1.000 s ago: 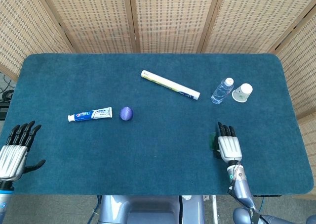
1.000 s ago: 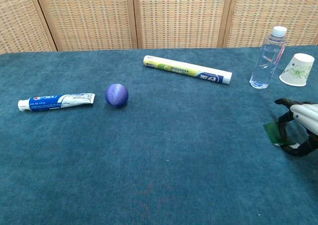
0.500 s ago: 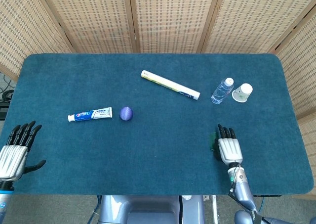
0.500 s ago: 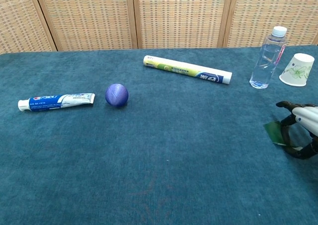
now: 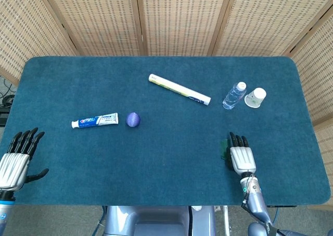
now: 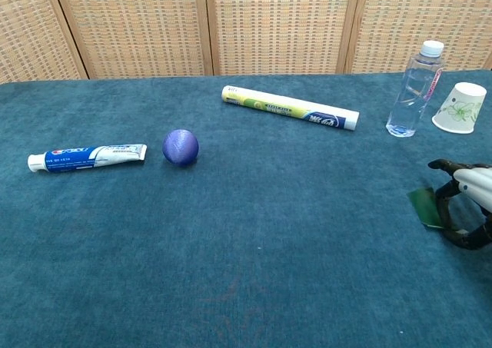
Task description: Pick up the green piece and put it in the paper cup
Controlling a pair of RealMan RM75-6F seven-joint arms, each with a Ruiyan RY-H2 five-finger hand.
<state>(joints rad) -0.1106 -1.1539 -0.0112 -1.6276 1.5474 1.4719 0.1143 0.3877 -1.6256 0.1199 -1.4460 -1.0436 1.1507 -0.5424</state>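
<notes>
The green piece (image 6: 423, 206) is a small dark green flat square lying on the blue cloth at the front right; in the head view the green piece (image 5: 223, 152) just peeks out left of my right hand. My right hand (image 6: 466, 207) arches its fingers and thumb at the piece's right edge, and I cannot tell whether they touch it. From above, the right hand (image 5: 241, 156) is palm down. The white paper cup (image 5: 255, 97) (image 6: 460, 107) lies at the far right. My left hand (image 5: 16, 159) hovers off the table's front left corner, fingers spread, holding nothing.
A clear water bottle (image 5: 234, 95) (image 6: 413, 91) stands just left of the cup. A long yellow-white tube (image 5: 179, 89) (image 6: 290, 107) lies mid-table. A toothpaste tube (image 5: 95, 121) (image 6: 86, 157) and a purple ball (image 5: 133, 119) (image 6: 181, 147) sit at the left.
My right hand has drawn back slightly toward the table's front edge. The green piece has stayed about where it was. The left hand has barely moved.
</notes>
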